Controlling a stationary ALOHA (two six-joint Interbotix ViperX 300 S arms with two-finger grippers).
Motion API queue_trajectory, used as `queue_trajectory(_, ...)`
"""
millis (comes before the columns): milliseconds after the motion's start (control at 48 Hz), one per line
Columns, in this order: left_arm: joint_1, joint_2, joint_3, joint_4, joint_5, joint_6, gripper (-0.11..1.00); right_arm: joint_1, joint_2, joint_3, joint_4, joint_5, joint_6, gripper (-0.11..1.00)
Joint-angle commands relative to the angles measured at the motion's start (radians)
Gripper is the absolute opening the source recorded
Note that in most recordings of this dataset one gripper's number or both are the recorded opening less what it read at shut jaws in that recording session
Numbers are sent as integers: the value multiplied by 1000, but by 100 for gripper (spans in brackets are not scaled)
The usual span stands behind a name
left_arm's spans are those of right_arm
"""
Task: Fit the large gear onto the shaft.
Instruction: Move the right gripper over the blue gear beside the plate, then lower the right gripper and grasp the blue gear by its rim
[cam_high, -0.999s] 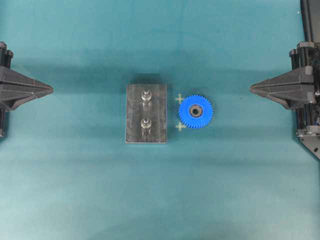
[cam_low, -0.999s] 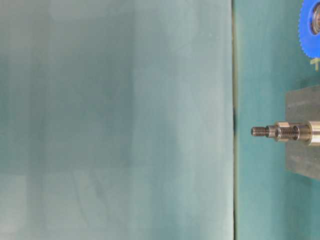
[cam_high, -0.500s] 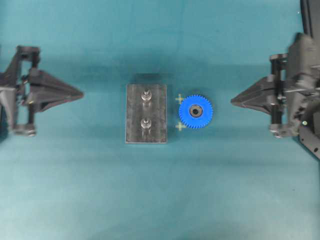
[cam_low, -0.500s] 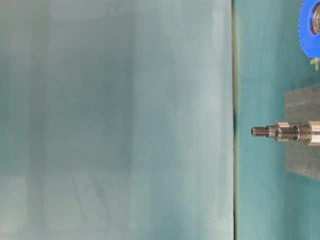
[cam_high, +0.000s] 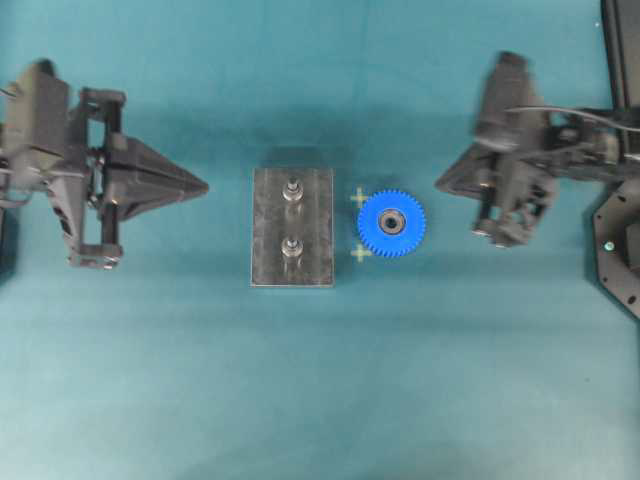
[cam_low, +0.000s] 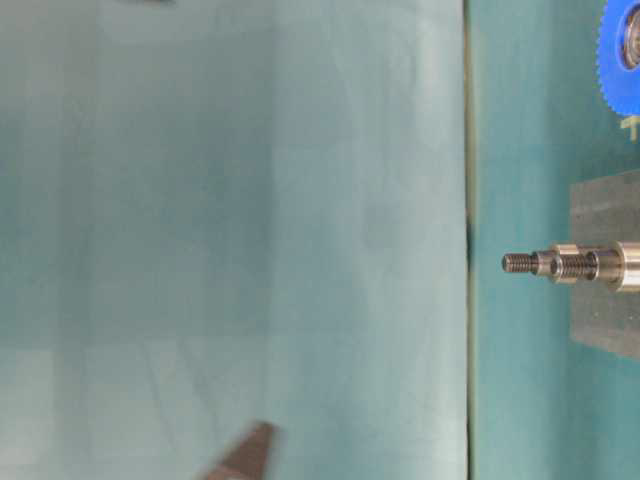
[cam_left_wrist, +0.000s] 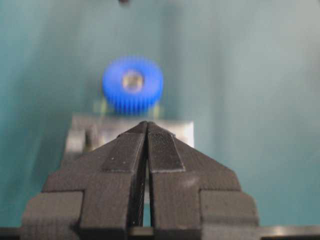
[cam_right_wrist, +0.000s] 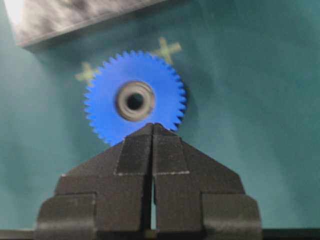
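The large gear (cam_high: 391, 222) lies flat on the teal table, bright blue with a dark hub, just right of the grey plate (cam_high: 270, 235). Two upright shafts stand on the plate, one at the back (cam_high: 292, 190) and one at the front (cam_high: 292, 247). My left gripper (cam_high: 203, 185) is shut and empty, pointing at the plate from the left, well apart from it. My right gripper (cam_high: 440, 185) is shut and empty, hovering just right of the gear. In the right wrist view its tip (cam_right_wrist: 152, 125) overlaps the gear's (cam_right_wrist: 135, 97) near edge.
Two yellow cross marks (cam_high: 359, 197) (cam_high: 361, 253) sit on the table between plate and gear. The right arm's dark base (cam_high: 620, 240) stands at the right edge. At table level the shaft (cam_low: 560, 264) shows in profile, and a dark gripper tip (cam_low: 245, 460) enters low.
Both arms have come in from the table's sides toward the middle, jaws still shut. The right gripper has tilted down toward the gear. Gear and plate have not moved.
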Motion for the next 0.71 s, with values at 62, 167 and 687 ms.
queue_trajectory(62,-5,14,-25,6,43,5,0,-14,118,-86,-2,28,0,-1)
queue_trajectory(167,-5,25,-23,8,43,5,0,-18,199,-137,-2,34,-3,5)
queue_trajectory(687,-2,66,-17,8,41,5,0,-17,400,-258,-34,121,-29,82)
